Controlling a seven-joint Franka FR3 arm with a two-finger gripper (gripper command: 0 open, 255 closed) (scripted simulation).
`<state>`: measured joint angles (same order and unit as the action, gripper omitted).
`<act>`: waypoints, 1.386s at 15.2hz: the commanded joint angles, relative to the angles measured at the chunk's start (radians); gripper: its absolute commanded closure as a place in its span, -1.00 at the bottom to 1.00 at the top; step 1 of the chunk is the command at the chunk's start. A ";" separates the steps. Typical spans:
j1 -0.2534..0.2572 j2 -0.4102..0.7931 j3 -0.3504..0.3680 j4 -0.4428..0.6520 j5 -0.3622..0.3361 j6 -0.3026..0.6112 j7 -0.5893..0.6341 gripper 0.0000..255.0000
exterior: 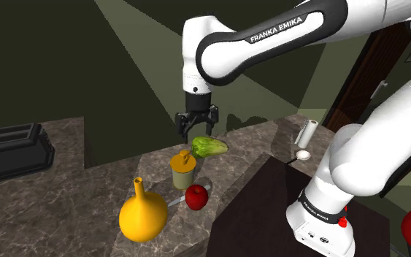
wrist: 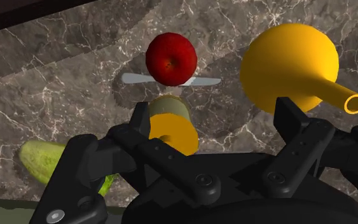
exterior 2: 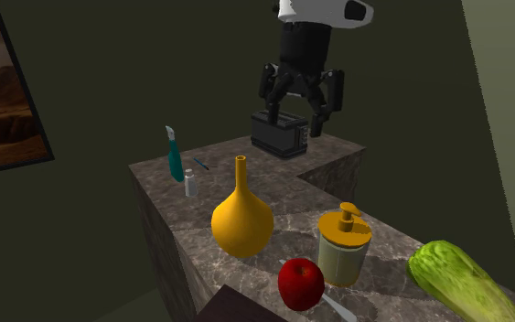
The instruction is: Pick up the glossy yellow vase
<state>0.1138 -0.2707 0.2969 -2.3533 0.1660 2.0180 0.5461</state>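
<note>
The glossy yellow vase (exterior: pixel 143 212) (exterior 2: pixel 241 220) (wrist: pixel 290 67) stands upright on the marble counter, round-bellied with a thin neck. My black gripper (exterior: pixel 196 125) (exterior 2: pixel 301 105) (wrist: pixel 214 118) hangs open well above the counter, over the pale jar with a yellow pump top (exterior: pixel 183 169) (wrist: pixel 171 124). Nothing is between its fingers. The vase sits apart from the gripper, off to the shoulder view's lower left, past the jar.
A red apple (exterior: pixel 196 196) (wrist: pixel 171 58) rests on a knife (wrist: pixel 139 79) beside the vase. A green lettuce (exterior: pixel 209 146) (exterior 2: pixel 452 279) lies under the gripper. A black appliance (exterior 2: pixel 278 135) and a teal tool (exterior 2: pixel 174 155) occupy the counter's far end.
</note>
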 commanded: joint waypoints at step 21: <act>0.168 0.735 0.084 0.487 -0.247 0.199 0.407 -1.00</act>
<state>0.2786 0.4548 0.3822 -1.8676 -0.0771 2.2091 0.9503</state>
